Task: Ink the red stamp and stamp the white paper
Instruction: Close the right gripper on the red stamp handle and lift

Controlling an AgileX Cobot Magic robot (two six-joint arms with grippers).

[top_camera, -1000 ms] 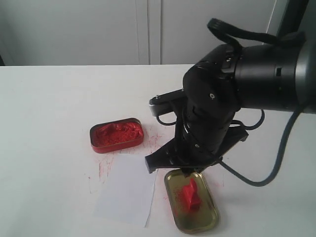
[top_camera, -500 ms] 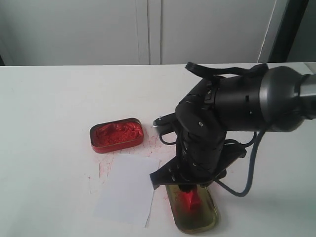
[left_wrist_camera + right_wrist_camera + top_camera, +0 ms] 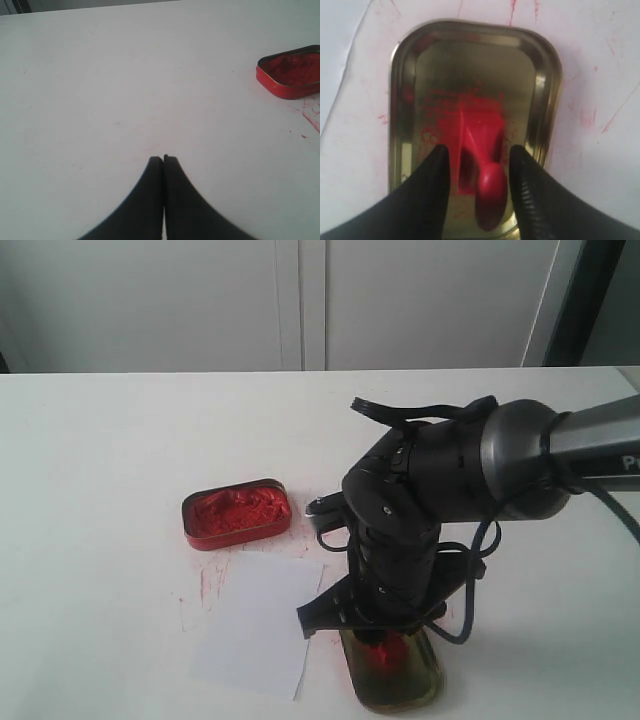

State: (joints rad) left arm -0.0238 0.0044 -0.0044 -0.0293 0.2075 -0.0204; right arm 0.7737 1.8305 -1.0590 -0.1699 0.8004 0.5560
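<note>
Right gripper [image 3: 480, 152] has come down low over gold lid [image 3: 544, 70] and spread wide. Now open, one finger each side of red stamp [image 3: 487, 170], not squeezing yet. Stamp stands in lid, right between fingers. Looks ready to grab. White paper [image 3: 255, 625] lies just beside gripper. Left gripper [image 3: 163, 160] closed, holds nothing, over bare bench [image 3: 100, 75].

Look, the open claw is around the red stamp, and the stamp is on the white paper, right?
No. The stamp is not on the paper; it is in the gold lid beside the paper, as the right wrist view shows. The open right gripper is indeed around the stamp.
</note>
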